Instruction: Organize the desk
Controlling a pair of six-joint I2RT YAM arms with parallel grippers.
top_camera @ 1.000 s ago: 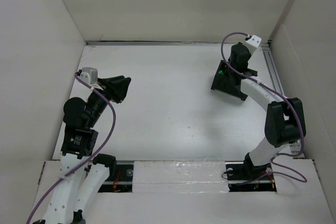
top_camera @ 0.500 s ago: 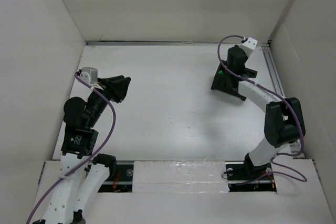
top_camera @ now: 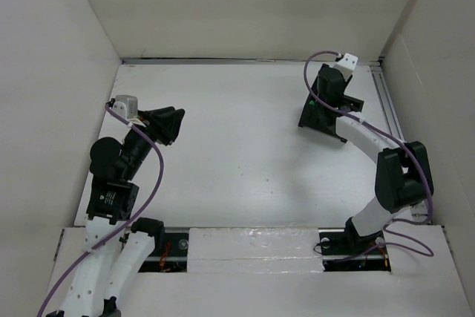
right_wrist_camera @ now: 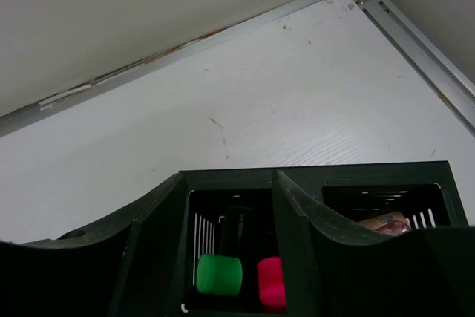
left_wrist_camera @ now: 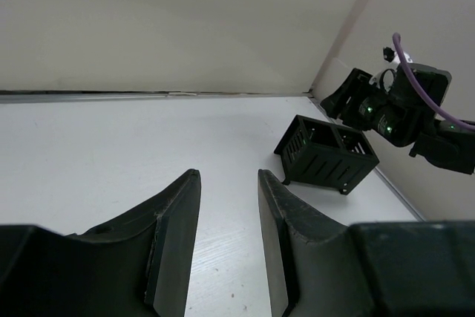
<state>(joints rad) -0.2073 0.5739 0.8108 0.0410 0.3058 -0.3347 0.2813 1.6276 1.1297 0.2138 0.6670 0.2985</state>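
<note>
My left gripper [top_camera: 172, 125] sits nearest, high over the left side of the desk [top_camera: 237, 139]. Its jaws are part-way open with nothing between them, as the left wrist view [left_wrist_camera: 226, 174] shows bare white surface through the gap. I judge it is parked there to stay out of the other arm's way, since no loose item lies within its reach.

The middle of the desk shows nothing to pick up.

Farther off, toward the far right corner, stands the box [top_camera: 308, 118], a black slatted organizer on small feet [left_wrist_camera: 326, 155]. My right gripper [top_camera: 324, 104] hangs right above it, tilted well away from straight down. In the right wrist view the jaws [right_wrist_camera: 227, 176] are spread to either side of one compartment and hold nothing. In that compartment a green cap [right_wrist_camera: 219, 274] and a pink cap [right_wrist_camera: 272, 281] stand side by side, so the markers look stowed. The next compartment holds something brownish that I cannot identify. I judge the gripper is over the box because it was the drop point, and the tidying looks close to done.

Compared with a second ago, my right wrist has swung leftward over the box, and its white camera block has shifted with it. My left arm has not moved, and the box stands where it stood.
</note>
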